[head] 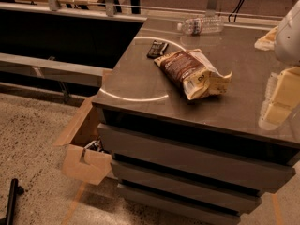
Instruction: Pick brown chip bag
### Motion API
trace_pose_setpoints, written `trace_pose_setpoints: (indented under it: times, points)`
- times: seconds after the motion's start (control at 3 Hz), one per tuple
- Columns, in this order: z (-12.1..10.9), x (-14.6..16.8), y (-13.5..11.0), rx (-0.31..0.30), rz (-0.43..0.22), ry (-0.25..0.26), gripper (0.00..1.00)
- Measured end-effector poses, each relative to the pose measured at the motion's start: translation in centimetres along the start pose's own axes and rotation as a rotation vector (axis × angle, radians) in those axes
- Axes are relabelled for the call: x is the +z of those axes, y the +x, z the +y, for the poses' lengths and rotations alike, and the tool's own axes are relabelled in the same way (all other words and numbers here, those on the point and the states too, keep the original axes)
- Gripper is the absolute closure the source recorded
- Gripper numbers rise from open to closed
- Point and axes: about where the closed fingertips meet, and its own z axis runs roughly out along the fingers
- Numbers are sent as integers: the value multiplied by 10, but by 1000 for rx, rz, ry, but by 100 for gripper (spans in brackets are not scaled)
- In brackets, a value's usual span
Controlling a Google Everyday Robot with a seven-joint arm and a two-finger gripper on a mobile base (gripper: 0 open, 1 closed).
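Pick not started: brown chip bag (192,71) ungrasped.
Bag is laid flat on countertop (136,86), near black remote (157,48); gripper (277,102) is seen at right edge, well apart, open. Approach, grasp, lift outstanding.

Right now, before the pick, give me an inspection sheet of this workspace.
Surface: dark glossy countertop above drawers.
Job's things: brown chip bag lying mid-counter, untouched.
Clutter: black remote just beyond the bag; clear bottle on its side at far edge.
Grippers: claw at the right edge, apart from the bag.
Cables: dark cables behind the counter.
Surroundings: open cardboard box on speckled floor.
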Motion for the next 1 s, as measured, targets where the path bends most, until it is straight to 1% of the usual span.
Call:
trace_pose_setpoints:
  times: [0.33, 0.67, 1.0]
  points:
    - [0, 0, 0, 0, 0, 0, 0]
    - [-14, 3, -1, 37, -69, 6, 0]
    - [-49, 18, -3, 144, -244, 6, 0]
